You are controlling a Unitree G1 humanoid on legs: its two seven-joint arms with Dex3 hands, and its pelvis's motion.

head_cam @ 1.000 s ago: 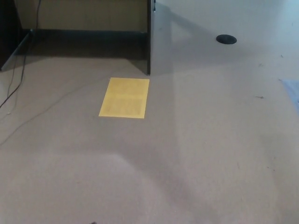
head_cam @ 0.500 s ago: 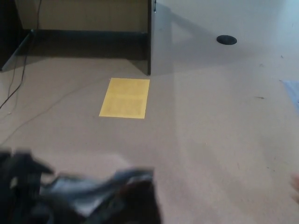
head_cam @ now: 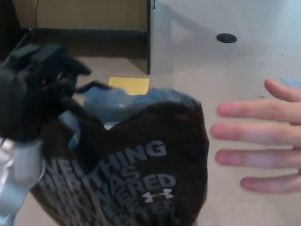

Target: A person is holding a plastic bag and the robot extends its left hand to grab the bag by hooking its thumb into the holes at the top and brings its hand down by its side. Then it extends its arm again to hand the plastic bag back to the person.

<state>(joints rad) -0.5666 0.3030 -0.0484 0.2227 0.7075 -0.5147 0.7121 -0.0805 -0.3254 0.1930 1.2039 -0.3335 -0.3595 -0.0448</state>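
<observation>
The setting reads as an office or lab room. A flat tan tabletop shows around the bag and the hands. At top centre stands a pale partition or desk side panel [head_cam: 162, 33] with a dark edge. Thin cables [head_cam: 35, 9] run down at the upper left. A round black cable port [head_cam: 226, 38] sits upper right.

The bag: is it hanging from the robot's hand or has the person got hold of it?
Hanging from the robot's left hand, which grips the top of the bag. The person's hand is spread open beside it, not holding it.
</observation>
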